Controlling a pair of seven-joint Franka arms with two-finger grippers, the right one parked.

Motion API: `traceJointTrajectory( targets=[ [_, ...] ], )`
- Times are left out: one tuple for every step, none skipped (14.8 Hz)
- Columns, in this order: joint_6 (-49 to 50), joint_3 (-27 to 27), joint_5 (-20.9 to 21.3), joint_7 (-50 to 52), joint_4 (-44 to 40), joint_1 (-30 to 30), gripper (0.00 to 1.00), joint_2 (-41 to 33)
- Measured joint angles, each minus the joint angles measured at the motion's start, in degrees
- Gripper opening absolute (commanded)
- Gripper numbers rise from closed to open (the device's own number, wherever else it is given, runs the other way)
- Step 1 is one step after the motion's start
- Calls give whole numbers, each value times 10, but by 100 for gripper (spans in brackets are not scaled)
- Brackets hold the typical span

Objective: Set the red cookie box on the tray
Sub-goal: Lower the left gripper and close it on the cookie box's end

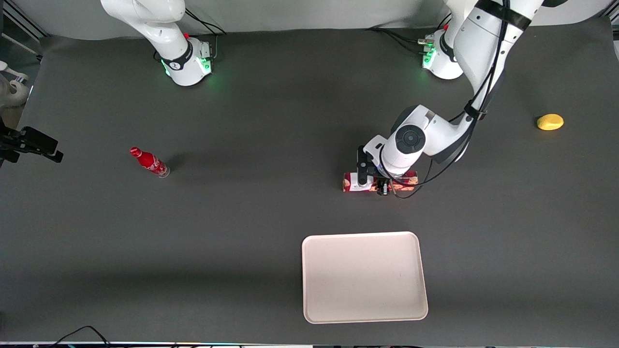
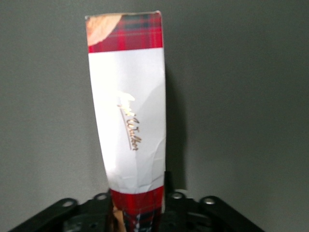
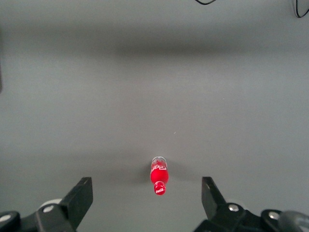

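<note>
Cookie box gripped on the worktop

Red cookie box lies flat on the dark worktop, its long side across the front camera's view, its white label patch at the end toward the parked arm. The left arm's hand sits over its middle, fingers clamped on the box's two long sides. The cream-pink tray lies nearer the front camera, apart from the box. A small red soda bottle stands toward the parked arm's end, a yellow lemon-like object toward the working arm's end.
</note>
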State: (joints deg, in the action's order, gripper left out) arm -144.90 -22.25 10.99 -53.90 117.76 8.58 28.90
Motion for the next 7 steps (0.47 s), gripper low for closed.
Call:
traceJointTrajectory(
  targets=[
    [0, 0, 0, 0, -1, 0, 0, 0],
    [-1, 0, 0, 0, -1, 0, 0, 0],
    [-1, 0, 1, 0, -1, 0, 0, -1],
    [-1, 0, 2, 0, -3, 0, 0, -3],
    [-1, 0, 3, 0, -7, 0, 0, -5],
    [3, 0, 4, 0, -11, 0, 0, -9],
    [12, 0, 4, 0, -16, 0, 0, -15]
  ],
)
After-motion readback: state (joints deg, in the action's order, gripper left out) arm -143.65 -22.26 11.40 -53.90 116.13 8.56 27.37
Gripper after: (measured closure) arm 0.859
